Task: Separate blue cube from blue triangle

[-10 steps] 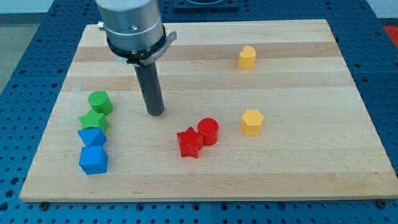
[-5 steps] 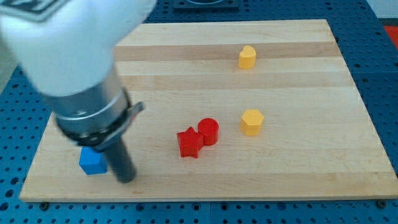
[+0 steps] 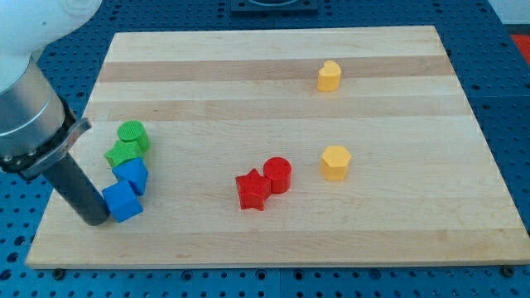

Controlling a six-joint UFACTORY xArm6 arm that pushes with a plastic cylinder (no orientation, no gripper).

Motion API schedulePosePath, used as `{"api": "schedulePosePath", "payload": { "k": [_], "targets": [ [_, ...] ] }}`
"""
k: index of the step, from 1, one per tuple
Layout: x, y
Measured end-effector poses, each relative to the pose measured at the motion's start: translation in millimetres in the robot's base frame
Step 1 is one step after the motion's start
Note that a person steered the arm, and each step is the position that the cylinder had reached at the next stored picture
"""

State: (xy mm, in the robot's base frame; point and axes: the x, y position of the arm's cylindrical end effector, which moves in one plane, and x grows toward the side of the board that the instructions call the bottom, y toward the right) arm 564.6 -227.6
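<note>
on the wooden board (image 3: 273, 74), a green cylinder (image 3: 132, 132) and a second green block (image 3: 122, 153) sit touching at the frame's left. near the middle, a red star-like block (image 3: 252, 190) touches a red cylinder (image 3: 278, 175). to their right is a yellow hexagonal block (image 3: 335, 161), and another yellow block (image 3: 329, 75) sits at the upper right, well apart.

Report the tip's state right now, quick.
My tip: no gripper, holds nothing; it sits against the blue cube on the view's left side, with the blue triangle touching the cube just above.

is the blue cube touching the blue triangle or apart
Touching: the blue cube abuts the blue triangle with no gap; my tip presses its left.
</note>
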Motion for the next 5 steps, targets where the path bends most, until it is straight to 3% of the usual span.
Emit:
{"api": "schedulePosePath", "payload": {
  "k": [5],
  "targets": [
    [-25,59]
  ]
}}
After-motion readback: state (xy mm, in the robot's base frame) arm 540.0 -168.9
